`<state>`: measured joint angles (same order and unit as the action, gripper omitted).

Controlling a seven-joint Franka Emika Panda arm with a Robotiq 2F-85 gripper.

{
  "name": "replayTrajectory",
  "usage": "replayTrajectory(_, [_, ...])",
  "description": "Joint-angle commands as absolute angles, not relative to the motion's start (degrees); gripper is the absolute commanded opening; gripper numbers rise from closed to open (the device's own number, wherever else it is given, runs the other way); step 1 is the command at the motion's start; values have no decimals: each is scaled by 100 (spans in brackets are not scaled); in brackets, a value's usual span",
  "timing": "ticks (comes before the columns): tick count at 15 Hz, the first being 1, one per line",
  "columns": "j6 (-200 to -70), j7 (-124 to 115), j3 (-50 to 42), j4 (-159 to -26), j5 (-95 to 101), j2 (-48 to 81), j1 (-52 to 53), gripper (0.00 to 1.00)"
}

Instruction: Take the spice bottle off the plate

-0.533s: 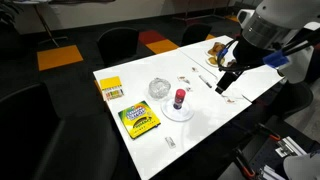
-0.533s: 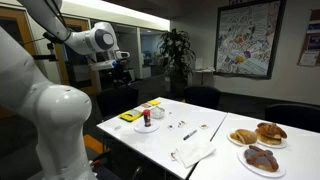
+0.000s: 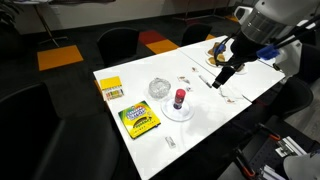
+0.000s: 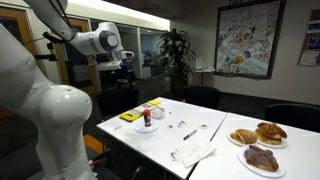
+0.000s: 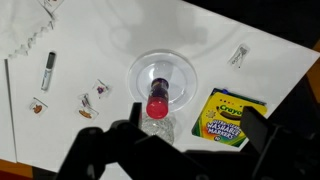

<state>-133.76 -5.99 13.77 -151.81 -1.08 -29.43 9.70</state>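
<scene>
Bottle (image 3: 179,98) upright on plate (image 3: 188,114)

A small red spice bottle (image 3: 179,97) stands upright on the round clear plate (image 3: 188,114). Just beside the plate sits a clear glass bowl (image 3: 159,88). A yellow cardboard marker box (image 3: 139,120) lies near the plate.

White table (image 3: 205,120), dark chairs (image 3: 120,42), orange carpet tiles (image 3: 60,57), framed poster (image 4: 245,38), potted plant (image 4: 176,45).
</scene>
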Motion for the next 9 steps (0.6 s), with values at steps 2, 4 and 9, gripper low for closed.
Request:
replayTrajectory(2, [-14534,1088,221,-15512,-735,-2575,1314,100])
replayTrajectory(4, [-14763,1976,-357,-15547,-1302,-2438,1536,100])
replayTrajectory(9, [-14469,4137,-1519,-15299,-2724,-2036,2036,100])
